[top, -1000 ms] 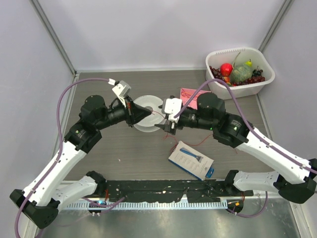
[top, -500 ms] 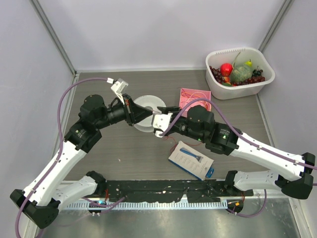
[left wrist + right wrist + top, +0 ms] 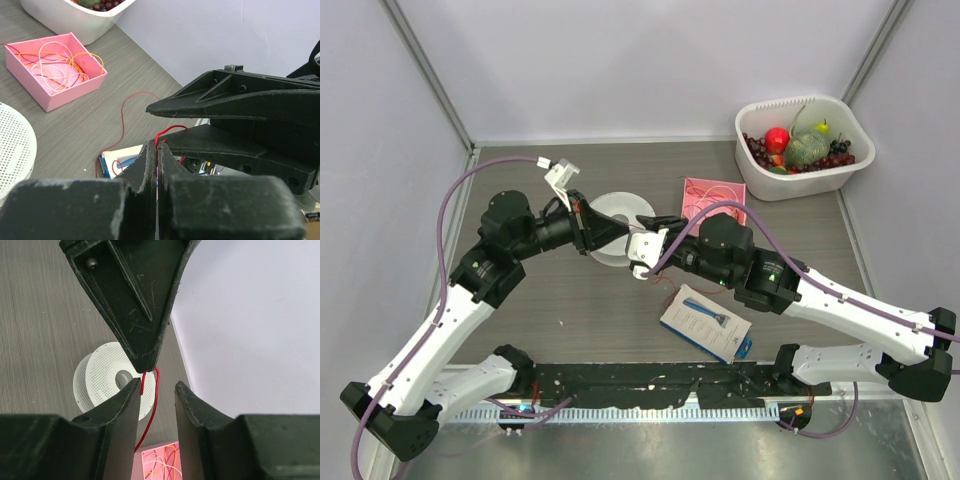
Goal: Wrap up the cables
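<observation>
The cable is a thin red wire [image 3: 123,120]. My left gripper [image 3: 157,146] is shut on a short bend of it, held in the air over the white perforated spool [image 3: 612,222]. My right gripper [image 3: 156,386] faces the left one tip to tip. Its fingers [image 3: 131,390] stand a little apart on either side of the wire [image 3: 156,393], just below the left gripper's tip [image 3: 145,362]. The long strand hangs down between them. In the top view the left gripper [image 3: 620,235] and right gripper [image 3: 632,246] meet over the spool.
A pink box [image 3: 712,197] of loose orange, white and red wires sits right of the spool. A white bin [image 3: 807,172] with fruit stands at the back right. A blue-and-white package [image 3: 705,322] lies near the front, with red wire trailing across it.
My right gripper has turned at the left gripper's tip, and its jaws have narrowed around the wire. The left gripper has stayed shut and nearly still.
</observation>
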Controlling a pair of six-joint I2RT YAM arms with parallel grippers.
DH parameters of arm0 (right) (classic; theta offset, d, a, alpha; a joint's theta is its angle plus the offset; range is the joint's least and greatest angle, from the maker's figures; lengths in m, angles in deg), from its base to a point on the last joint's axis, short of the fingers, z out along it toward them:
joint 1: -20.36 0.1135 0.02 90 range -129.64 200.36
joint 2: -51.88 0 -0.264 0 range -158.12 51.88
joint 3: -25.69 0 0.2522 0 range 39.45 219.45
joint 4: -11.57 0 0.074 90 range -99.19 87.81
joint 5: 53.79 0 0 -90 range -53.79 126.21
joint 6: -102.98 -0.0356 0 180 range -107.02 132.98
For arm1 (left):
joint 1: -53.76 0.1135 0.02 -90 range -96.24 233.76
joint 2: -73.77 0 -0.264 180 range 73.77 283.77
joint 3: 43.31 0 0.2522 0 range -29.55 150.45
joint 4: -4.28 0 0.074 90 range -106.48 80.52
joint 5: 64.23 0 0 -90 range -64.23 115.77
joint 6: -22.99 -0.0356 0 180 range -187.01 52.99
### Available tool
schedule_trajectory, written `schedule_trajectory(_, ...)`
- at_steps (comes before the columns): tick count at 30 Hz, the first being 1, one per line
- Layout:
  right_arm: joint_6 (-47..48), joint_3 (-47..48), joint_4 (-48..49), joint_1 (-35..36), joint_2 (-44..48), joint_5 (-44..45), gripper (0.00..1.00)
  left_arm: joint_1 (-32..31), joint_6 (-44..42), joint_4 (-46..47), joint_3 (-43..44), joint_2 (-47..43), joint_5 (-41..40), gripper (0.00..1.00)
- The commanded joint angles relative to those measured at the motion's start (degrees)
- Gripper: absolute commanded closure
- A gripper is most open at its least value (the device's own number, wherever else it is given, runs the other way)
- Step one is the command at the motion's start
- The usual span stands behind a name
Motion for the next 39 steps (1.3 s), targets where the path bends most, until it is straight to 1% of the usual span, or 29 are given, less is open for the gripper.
schedule_trajectory(1, 0.5, 0.9, 1.0, 0.4, 0.9, -1.2, 0.62, 0.2, 0.3, 3.5, 1.2, -0.3, 2.3, 1.0)
schedule_trajectory(7, 0.9, 1.2, 0.5, 0.4, 0.4, -1.5, 0.64, 0.2, 0.6, 3.7, 1.4, -0.4, 2.7, 1.0)
schedule_trajectory(13, 1.1, 1.3, 0.6, 0.4, 0.3, -1.7, 0.71, 0.2, 1.2, 4.0, 1.4, -0.2, 3.2, 1.0)
schedule_trajectory(15, 1.3, 1.4, 0.6, 0.5, 0.1, -1.6, 0.75, 0.2, 1.5, 4.1, 1.5, -0.1, 3.3, 1.0)
schedule_trajectory(18, 1.5, 1.4, 0.8, 0.4, -0.2, -1.2, 0.76, 0.2, 1.9, 4.2, 1.5, 0.0, 3.4, 1.0)
schedule_trajectory(20, 1.5, 1.3, 1.1, 0.4, -0.1, -1.2, 0.81, 0.2, 2.1, 4.4, 1.6, 0.1, 3.5, 1.0)
schedule_trajectory(21, 1.6, 1.4, 1.1, 0.4, -0.1, -1.2, 0.86, 0.2, 2.3, 4.6, 1.4, 0.2, 3.6, 1.0)
schedule_trajectory(22, 1.6, 1.4, 1.1, 0.4, -0.1, -1.2, 0.89, 0.2, 2.4, 4.6, 1.4, 0.3, 3.6, 1.0)
schedule_trajectory(23, 1.5, 1.4, 1.2, 0.5, 0.0, -1.2, 0.97, 0.3, 2.4, 4.6, 1.4, 0.3, 3.6, 1.0)
schedule_trajectory(24, 1.3, 1.4, 1.1, 0.4, 0.1, -1.3, 0.99, 0.2, 2.5, 4.6, 1.3, 0.2, 3.6, 1.0)
schedule_trajectory(27, 0.6, 1.1, 0.9, 0.4, 0.4, -1.3, 0.99, 0.2, 2.3, 4.5, 0.9, 0.2, 3.5, 1.0)
schedule_trajectory(28, -0.3, 1.2, 0.7, 0.3, 0.5, -1.1, 0.99, 0.4, 1.8, 3.9, 0.9, 0.2, 3.0, 0.95)
schedule_trajectory(29, -0.8, 1.2, 0.6, 0.3, 0.5, -0.7, 0.99, 0.9, 1.1, 3.2, 1.0, 0.0, 2.8, 0.79)
schedule_trajectory(30, -1.9, 1.3, 0.3, 0.1, 0.7, 0.0, 0.99, 1.7, 0.2, 2.6, 1.3, -0.2, 2.8, 0.6)
schedule_trajectory(32, -3.7, 1.0, 0.3, -1.0, 1.1, 0.6, 0.99, 5.0, -1.0, 1.3, 1.8, -0.5, 2.3, 0.44)
schedule_trajectory(35, -7.1, 0.8, 0.9, -3.6, 1.6, 2.5, 0.99, 13.4, 1.2, 0.5, 1.7, 0.6, 5.7, 0.29)
schedule_trajectory(38, -13.2, 1.6, 3.3, -10.2, 1.1, 3.6, 0.99, 21.5, 2.1, -3.0, 1.0, 4.5, 9.2, 0.25)
schedule_trajectory(39, -14.7, 2.3, 3.7, -11.8, 0.7, 4.4, 0.99, 23.9, 1.7, -4.5, 0.8, 7.3, 10.4, 0.24)
